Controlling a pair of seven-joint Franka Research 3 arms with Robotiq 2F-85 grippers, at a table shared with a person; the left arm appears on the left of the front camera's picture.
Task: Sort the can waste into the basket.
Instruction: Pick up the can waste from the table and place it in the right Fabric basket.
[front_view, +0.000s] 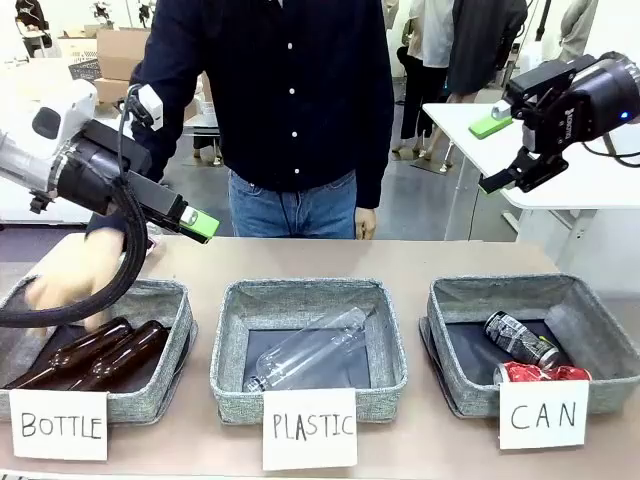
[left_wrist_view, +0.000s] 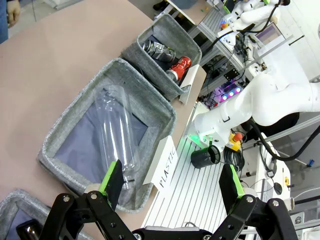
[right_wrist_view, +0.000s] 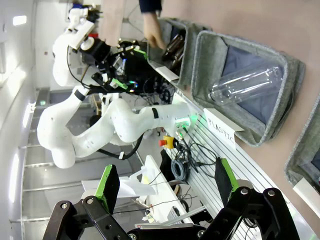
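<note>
Three square grey fabric baskets sit in a row, each with one white handwritten card: BOTTLE (front_view: 58, 425), PLASTIC (front_view: 309, 428), CAN (front_view: 543, 414). The BOTTLE basket (front_view: 150, 400) holds two brown glass bottles (front_view: 100, 357). The PLASTIC basket (front_view: 308, 292) holds one clear plastic bottle (front_view: 310, 348). The CAN basket (front_view: 612, 345) holds two cans: one dark printed can (front_view: 520, 339), one crushed red can (front_view: 542, 373).

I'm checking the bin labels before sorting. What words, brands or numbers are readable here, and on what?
"BOTTLE": white card on the left basket.
"PLASTIC": white card on the middle basket; it also reads on that card in the left wrist view.
"CAN": white card on the right basket.
Print on the dark can: too small to read.
Red can: no legible print.
</note>
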